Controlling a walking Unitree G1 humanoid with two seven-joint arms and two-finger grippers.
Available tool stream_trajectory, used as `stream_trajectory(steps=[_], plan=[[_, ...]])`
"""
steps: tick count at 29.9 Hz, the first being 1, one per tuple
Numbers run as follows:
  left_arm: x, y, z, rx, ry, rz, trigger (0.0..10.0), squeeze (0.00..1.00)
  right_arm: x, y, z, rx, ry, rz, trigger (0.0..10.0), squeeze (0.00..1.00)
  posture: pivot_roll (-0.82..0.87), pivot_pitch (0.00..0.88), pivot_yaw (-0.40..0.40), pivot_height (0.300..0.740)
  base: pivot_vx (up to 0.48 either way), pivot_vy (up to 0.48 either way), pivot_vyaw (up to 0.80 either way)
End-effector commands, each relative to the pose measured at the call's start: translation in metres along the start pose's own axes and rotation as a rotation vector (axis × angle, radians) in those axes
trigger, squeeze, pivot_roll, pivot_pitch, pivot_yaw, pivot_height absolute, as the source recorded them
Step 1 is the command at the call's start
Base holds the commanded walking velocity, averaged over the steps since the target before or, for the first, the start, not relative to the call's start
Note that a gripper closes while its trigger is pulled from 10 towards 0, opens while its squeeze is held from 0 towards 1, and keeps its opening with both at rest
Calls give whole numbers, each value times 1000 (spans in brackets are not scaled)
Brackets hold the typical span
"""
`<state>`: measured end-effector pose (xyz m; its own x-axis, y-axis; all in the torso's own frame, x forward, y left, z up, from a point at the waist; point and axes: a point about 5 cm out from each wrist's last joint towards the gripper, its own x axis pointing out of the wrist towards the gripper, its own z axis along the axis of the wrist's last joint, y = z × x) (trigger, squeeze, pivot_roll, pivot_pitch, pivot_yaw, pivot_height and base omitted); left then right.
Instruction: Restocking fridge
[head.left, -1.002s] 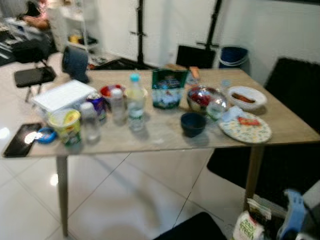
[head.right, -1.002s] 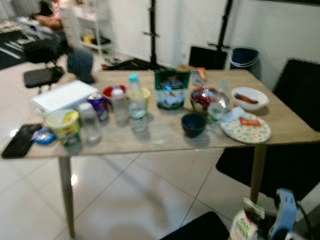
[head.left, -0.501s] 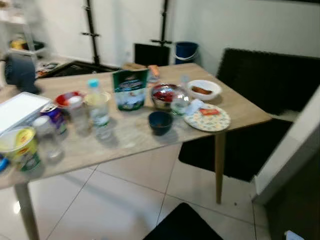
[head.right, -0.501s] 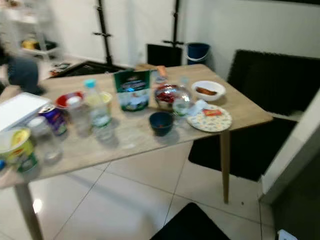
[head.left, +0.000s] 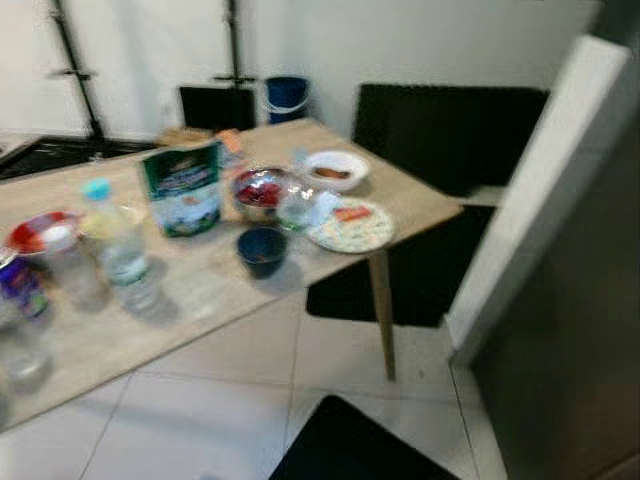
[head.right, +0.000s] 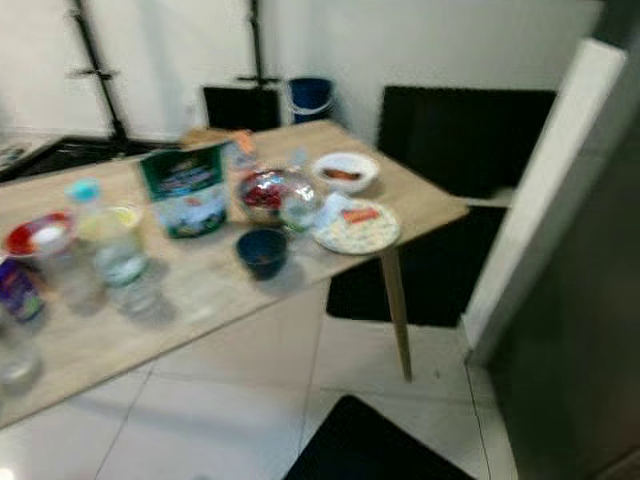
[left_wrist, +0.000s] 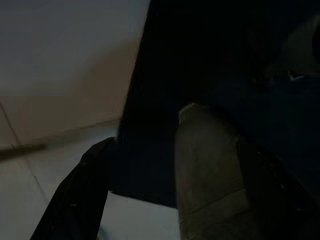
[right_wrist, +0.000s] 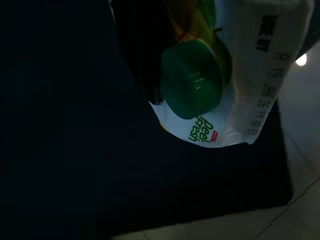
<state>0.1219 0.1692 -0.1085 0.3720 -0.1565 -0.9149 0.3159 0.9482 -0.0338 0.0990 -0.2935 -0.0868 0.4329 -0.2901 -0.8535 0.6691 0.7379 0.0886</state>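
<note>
Bottles of clear plastic, a glossy green pouch and a round dark bowl stand on our wooden bench. At our right wrist, the right hand grips a white juice carton with a round green cap, above a dark mat. Whether our left hand is open we cannot tell.

We see little of our body: one long, glossy black finger of the left pincer, tapering, dim in shade.
</note>
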Motion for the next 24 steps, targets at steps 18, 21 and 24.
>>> stream_trajectory(steps=[18,21,24], plan=[[1,-6,-6,5,31,-1,10000,0,2,4,5,-27,-3,-25,10000,0,-51,0,0,740,0,0,-719],[0,-5,-6,8,33,1,10000,0,1,2,5,-27,-3,-32,10000,0,-53,0,0,740,0,0,-723],[0,-5,-7,8,34,3,10000,0,1,2,5,-29,-1,-34,10000,0,-53,0,0,740,0,0,-729]])
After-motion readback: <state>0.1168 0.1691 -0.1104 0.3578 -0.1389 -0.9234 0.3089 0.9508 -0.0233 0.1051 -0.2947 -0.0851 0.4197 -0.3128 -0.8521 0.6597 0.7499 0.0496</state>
